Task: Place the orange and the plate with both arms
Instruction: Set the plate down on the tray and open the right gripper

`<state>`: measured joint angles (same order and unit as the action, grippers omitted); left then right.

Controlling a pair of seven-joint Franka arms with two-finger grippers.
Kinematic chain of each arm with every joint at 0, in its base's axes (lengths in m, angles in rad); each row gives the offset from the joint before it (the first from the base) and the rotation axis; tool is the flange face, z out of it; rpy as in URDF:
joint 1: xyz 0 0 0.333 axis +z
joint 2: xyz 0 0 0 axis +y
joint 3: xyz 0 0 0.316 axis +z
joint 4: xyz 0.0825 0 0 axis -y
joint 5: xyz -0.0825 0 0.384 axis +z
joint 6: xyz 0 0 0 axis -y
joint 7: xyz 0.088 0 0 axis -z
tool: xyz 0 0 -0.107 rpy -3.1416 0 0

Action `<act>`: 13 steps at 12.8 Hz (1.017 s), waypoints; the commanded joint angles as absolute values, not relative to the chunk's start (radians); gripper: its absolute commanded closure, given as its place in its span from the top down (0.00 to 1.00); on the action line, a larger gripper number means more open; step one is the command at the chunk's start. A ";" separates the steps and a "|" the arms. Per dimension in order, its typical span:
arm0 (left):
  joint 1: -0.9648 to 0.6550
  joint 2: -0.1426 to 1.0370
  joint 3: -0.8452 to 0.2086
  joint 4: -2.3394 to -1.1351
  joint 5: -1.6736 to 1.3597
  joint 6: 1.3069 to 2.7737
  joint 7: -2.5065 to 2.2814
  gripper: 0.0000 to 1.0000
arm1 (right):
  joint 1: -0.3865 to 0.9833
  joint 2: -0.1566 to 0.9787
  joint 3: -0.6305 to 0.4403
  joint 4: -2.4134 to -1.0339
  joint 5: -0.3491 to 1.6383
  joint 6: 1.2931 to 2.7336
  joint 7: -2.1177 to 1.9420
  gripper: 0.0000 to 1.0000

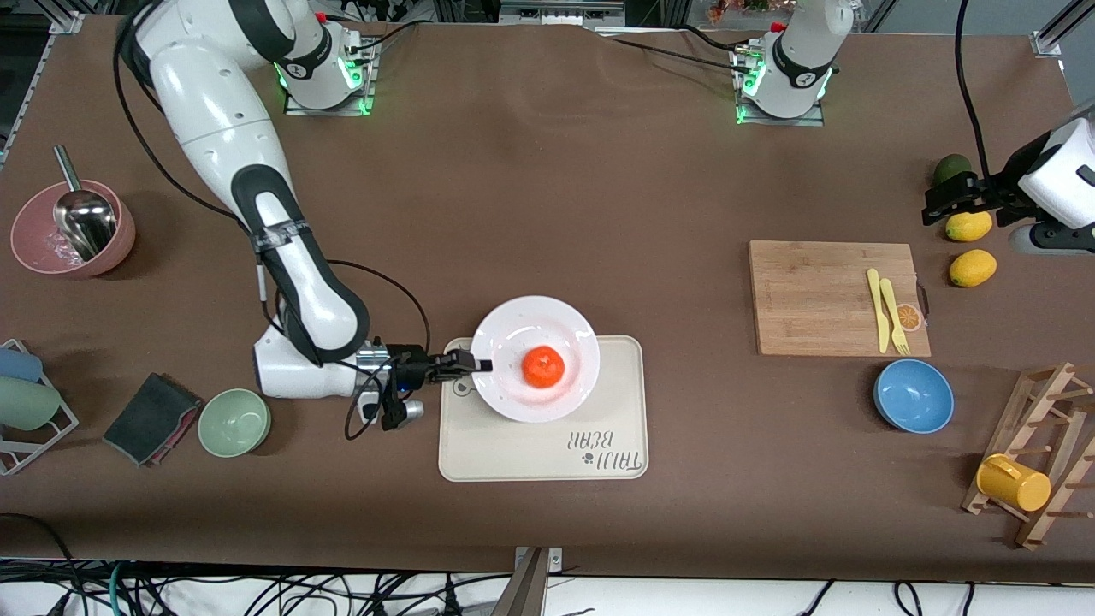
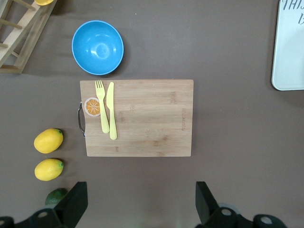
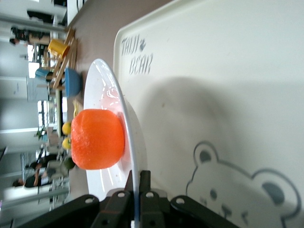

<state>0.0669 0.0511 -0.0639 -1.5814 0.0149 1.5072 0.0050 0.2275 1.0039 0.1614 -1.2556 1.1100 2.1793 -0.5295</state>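
The white plate (image 1: 535,358) sits over the beige bear tray (image 1: 542,409) with the orange (image 1: 543,366) on it. My right gripper (image 1: 477,364) is shut on the plate's rim at the side toward the right arm's end. In the right wrist view the plate (image 3: 118,114) stands edge-on between the fingers (image 3: 145,183), the orange (image 3: 97,138) on its top face, the tray (image 3: 223,85) just beneath. My left gripper (image 1: 934,202) is open and empty, waiting over the table beside the lemons; its fingers (image 2: 75,202) frame bare tablecloth.
A wooden cutting board (image 1: 837,297) holds a yellow fork and knife. A blue bowl (image 1: 913,395) lies nearer the camera. Two lemons (image 1: 971,248) and a lime (image 1: 951,167) lie by the left gripper. A green bowl (image 1: 234,422), a dark cloth, a pink bowl (image 1: 73,229) and a mug rack (image 1: 1039,466) stand around.
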 commanded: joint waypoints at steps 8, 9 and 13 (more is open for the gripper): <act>0.064 0.060 -0.058 -1.554 -0.008 1.491 0.026 1.00 | 0.311 1.083 0.163 -1.170 1.120 2.422 -0.540 0.48; 0.064 0.060 -0.058 -1.554 -0.008 1.491 0.026 1.00 | 0.314 1.083 0.163 -1.172 1.117 2.437 -0.543 0.99; 0.064 0.060 -0.058 -1.554 -0.008 1.491 0.026 1.00 | 0.319 1.048 0.161 -1.172 0.871 2.447 -0.552 1.00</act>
<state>0.0664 0.0512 -0.0641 -1.5802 0.0148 1.5072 0.0051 0.3147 1.0608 0.1600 -1.1851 0.9721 2.4367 -0.5524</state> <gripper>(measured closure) 0.000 0.313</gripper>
